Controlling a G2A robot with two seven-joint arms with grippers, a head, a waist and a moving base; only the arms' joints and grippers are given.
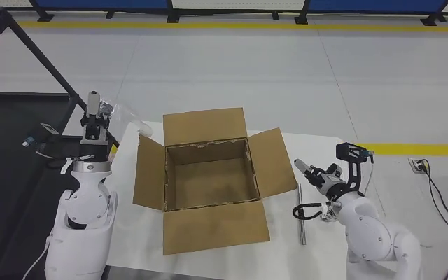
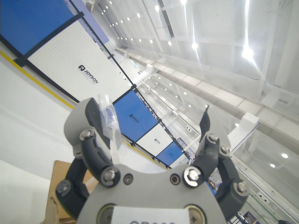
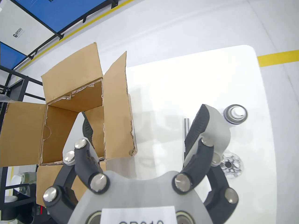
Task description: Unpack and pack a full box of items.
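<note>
Top view: cardboard box (image 1: 205,126) mid-table (image 1: 280,252), flaps out. Metal rod (image 1: 302,213) flat on table just beside box's right flap, long axis near-to-far along it. Right gripper (image 1: 309,171) by rod's far end, fingers spread, holding nothing; nearer arm. Left gripper (image 2: 149,110) upturned at table's left edge, fingers spread, clear bag (image 2: 109,122) against one pad.

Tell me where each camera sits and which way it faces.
Top view: above the arms, looking down at the table and open box; the left arm and right arm show.
Left wrist view: on that wrist, tilted up at ceiling and wall panels; open left gripper shows, a clear bag clinging to one finger.
Right wrist view: on that wrist, facing across the table to the box; open right gripper shows.
Shared: top and right wrist views both show box and rod.
</note>
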